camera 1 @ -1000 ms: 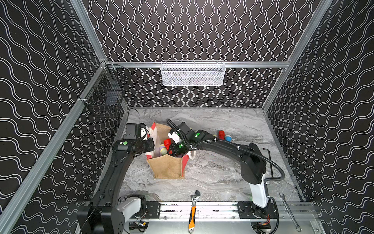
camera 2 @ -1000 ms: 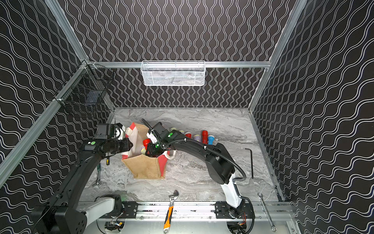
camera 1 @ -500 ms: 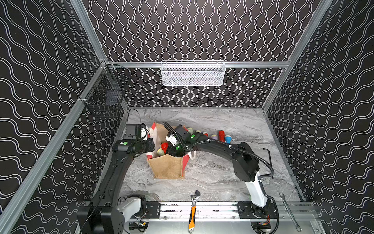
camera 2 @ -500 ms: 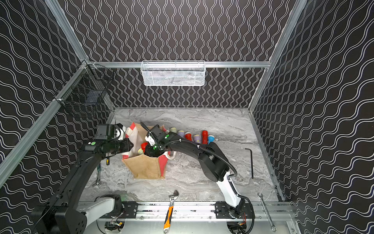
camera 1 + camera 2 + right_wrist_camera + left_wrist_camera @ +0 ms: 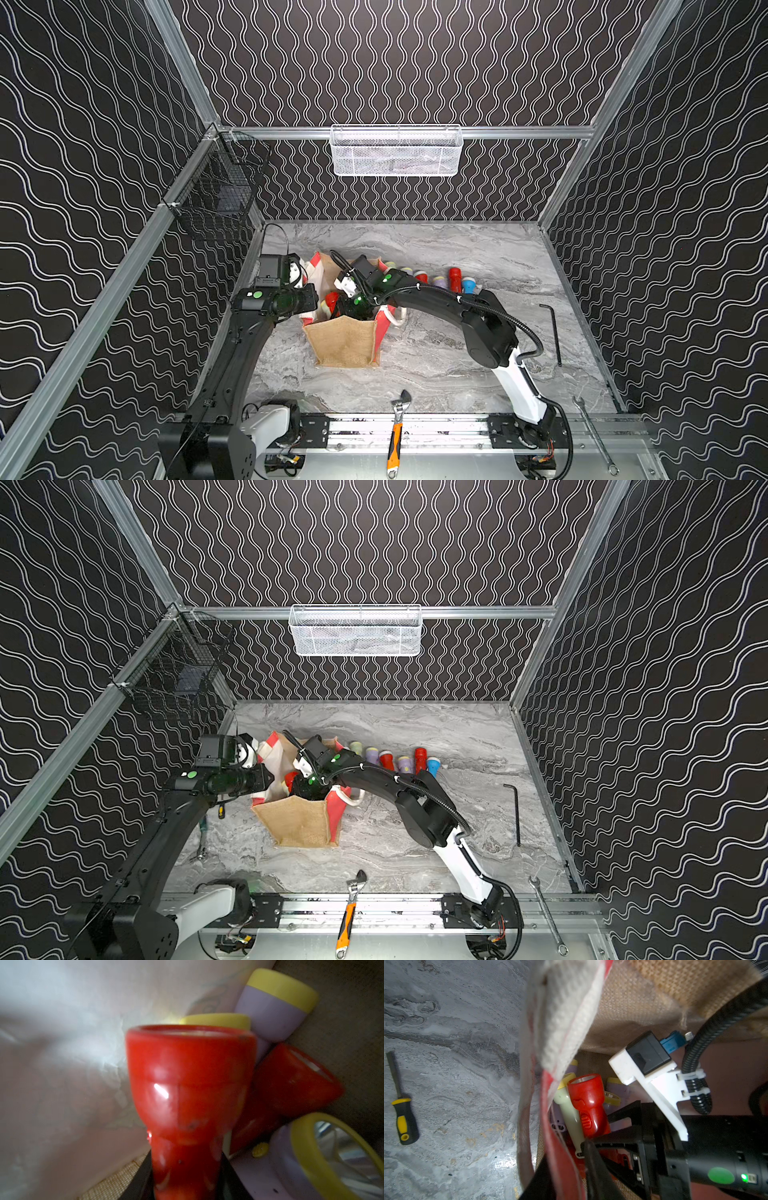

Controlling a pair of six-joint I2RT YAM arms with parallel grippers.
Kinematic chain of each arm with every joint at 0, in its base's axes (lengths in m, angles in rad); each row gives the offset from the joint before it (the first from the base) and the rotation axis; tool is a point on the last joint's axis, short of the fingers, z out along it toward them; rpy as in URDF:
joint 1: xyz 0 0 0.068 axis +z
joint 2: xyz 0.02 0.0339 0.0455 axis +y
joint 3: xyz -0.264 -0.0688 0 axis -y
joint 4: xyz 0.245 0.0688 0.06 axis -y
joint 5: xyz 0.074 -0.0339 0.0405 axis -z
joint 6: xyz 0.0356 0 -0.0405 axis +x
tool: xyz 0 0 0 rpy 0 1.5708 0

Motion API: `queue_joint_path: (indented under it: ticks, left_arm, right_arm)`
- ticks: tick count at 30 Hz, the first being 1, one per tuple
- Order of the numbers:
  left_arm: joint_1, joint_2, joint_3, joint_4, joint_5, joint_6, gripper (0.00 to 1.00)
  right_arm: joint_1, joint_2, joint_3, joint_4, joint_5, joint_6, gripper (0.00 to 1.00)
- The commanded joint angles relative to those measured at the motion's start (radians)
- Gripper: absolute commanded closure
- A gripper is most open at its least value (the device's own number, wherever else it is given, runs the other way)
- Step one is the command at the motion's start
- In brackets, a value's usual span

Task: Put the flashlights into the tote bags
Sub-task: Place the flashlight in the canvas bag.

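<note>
We see a red flashlight [image 5: 190,1084] gripped by its handle in the clenched right gripper [image 5: 604,1128], lowered inside the tan tote bag [image 5: 343,345]. Around it in the bag lie a pale green flashlight [image 5: 568,1113], a second red flashlight [image 5: 291,1084] and yellow-rimmed lilac flashlights [image 5: 276,1007]. The left gripper [image 5: 566,1176] is clamped on the bag's red-and-white striped side panel [image 5: 560,1012] at the rim. In both top views the bag stands upright on the marble table [image 5: 415,249], left of centre. Just behind it to the right, a row of flashlights [image 5: 386,760] sits on the table, ending in a blue flashlight [image 5: 433,766]. An orange-handled wrench [image 5: 397,432] lies across the front rail, well apart. A black-and-yellow screwdriver [image 5: 403,1118] lies on the table near the bag.
</note>
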Motion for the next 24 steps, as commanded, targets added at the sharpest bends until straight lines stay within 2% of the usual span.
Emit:
queue_joint_path:
  ticks: [1, 10, 13, 24]
  left_arm:
    - [0.003, 0.006, 0.008, 0.023, 0.013, 0.008, 0.74]
    - [0.003, 0.003, 0.008, 0.023, 0.016, 0.009, 0.74]
    - [0.003, 0.002, 0.008, 0.022, 0.016, 0.009, 0.74]
    - [0.003, 0.000, 0.005, 0.021, 0.013, 0.011, 0.74]
  right_arm:
    - [0.002, 0.013, 0.014, -0.057, 0.011, 0.017, 0.63]
    - [-0.004, 0.086, 0.076, -0.109, -0.062, 0.041, 0.60]
    - [-0.013, 0.083, 0.063, -0.098, -0.071, 0.052, 0.55]
    - [-0.019, 0.040, 0.054, -0.087, -0.083, 0.045, 0.45]
